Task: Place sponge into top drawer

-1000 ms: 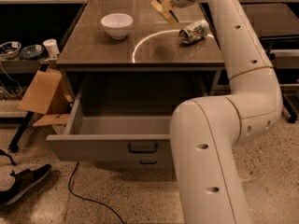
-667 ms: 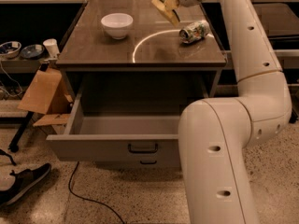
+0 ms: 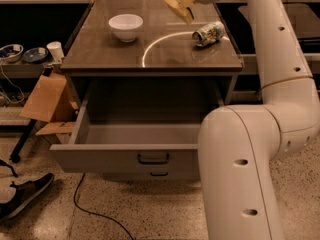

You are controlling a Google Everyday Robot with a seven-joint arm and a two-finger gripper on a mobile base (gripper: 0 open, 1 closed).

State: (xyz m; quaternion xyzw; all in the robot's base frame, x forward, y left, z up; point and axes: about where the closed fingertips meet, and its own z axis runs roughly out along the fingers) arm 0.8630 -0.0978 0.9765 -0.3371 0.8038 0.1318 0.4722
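Observation:
At the top of the camera view my gripper [image 3: 184, 3] is shut on the sponge [image 3: 177, 7], a flat yellow oblong held tilted above the back right of the tabletop [image 3: 165, 54]. The sponge hangs clear of the surface, just left of and above the crushed can. The top drawer [image 3: 135, 154] stands pulled wide open below the table, grey, with a dark bar handle [image 3: 153, 159] on its front. Its inside shows nothing in it. My white arm [image 3: 260, 134] covers the drawer's right end.
A white bowl [image 3: 125, 26] sits on the left of the tabletop and a crushed green-silver can [image 3: 208, 33] lies on the right. Cardboard [image 3: 47, 101] leans against the table's left side. A shoe [image 3: 22, 196] and a cable [image 3: 95, 209] lie on the floor.
The gripper has lifted the sponge slightly and carried it a little right. Drawer, bowl and can have not moved.

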